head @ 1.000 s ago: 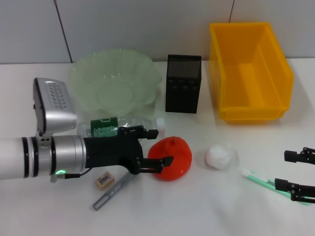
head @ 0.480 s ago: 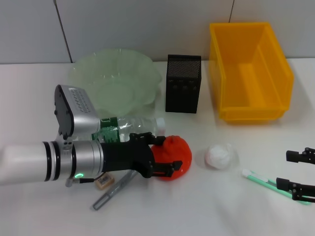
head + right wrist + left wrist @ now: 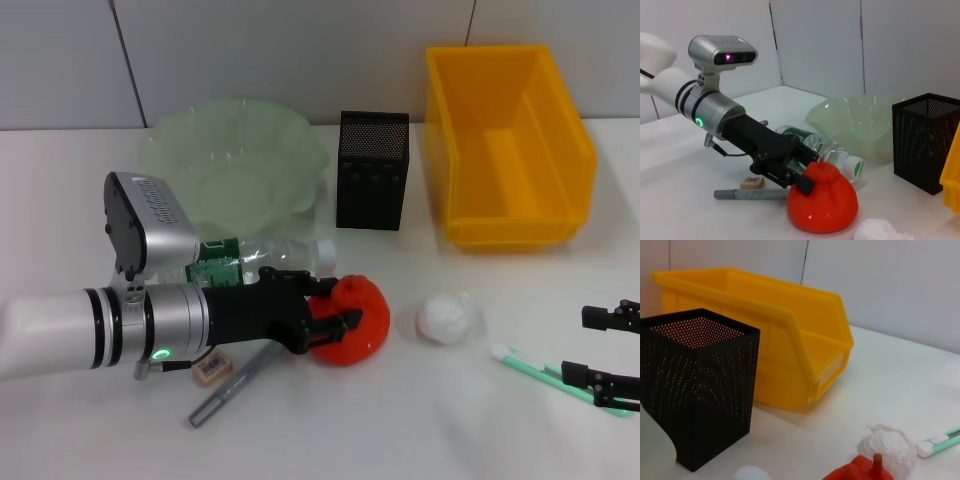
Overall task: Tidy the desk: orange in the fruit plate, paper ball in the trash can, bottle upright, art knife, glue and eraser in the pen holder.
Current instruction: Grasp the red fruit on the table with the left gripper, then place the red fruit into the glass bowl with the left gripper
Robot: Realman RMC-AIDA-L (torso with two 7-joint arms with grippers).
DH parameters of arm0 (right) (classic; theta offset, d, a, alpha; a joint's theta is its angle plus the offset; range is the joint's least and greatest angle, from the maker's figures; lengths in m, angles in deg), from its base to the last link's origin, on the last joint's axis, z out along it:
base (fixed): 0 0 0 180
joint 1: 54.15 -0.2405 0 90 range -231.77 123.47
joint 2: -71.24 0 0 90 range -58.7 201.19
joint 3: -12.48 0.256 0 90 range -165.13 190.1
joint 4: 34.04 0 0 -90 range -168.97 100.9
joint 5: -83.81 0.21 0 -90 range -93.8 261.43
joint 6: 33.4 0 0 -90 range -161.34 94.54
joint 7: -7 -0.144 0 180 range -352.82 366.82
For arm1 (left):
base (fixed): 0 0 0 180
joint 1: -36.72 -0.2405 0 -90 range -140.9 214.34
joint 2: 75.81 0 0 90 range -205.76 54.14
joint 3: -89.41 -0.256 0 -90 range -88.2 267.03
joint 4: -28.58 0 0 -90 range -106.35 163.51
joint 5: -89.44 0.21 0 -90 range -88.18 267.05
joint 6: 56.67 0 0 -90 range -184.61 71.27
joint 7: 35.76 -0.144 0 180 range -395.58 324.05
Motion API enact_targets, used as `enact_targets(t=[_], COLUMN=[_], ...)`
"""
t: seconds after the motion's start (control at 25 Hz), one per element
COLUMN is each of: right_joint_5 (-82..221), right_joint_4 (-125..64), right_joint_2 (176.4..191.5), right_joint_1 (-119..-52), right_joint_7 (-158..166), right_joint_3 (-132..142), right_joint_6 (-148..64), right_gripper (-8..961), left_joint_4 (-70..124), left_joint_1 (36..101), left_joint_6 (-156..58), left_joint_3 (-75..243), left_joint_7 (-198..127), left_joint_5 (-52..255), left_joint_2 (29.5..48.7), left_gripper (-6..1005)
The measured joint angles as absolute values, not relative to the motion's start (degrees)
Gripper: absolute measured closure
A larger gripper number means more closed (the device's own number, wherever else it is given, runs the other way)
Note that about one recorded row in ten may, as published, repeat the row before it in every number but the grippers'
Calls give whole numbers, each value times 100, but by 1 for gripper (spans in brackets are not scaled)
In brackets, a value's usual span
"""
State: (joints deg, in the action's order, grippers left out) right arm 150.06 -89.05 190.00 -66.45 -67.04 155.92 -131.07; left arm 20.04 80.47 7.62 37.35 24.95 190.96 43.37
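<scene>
My left gripper reaches in from the left and is starting to close on the near-left side of the orange, which rests on the table; the right wrist view shows one fingertip pressed on its skin. Just behind the arm, the clear bottle lies on its side. An eraser and a grey glue pen lie under the arm. The paper ball sits right of the orange. A green art knife lies beside my open right gripper at the right edge.
The pale green fruit plate stands at the back left, and the black mesh pen holder is to its right. At the back right is the yellow trash bin. Bare table lies along the front between the arms.
My left gripper moved right onto the orange and its fingers started to close around it. The wrist rolled, bringing the camera housing up. The right arm has not moved.
</scene>
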Motion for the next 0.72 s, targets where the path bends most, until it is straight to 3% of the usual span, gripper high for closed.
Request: enact_targets(t=[0.52, 0.72], right_joint_5=[15009, 15009], right_joint_4=[-8869, -8862], right_joint_2=[19016, 19016], right_joint_1=[-6645, -6644], right_joint_7=[-6700, -6690], right_joint_3=[15592, 15592], right_joint_6=[-13105, -13107], right_gripper=[188, 188], left_joint_4=[1908, 1267], left_joint_1=[7942, 7626], left_joint_6=[1280, 2256], left_joint_3=[3761, 3786], left_joint_7=[2510, 2842], left_joint_5=[19101, 18828], left_joint_2=[4336, 4311], left_gripper=[792, 840])
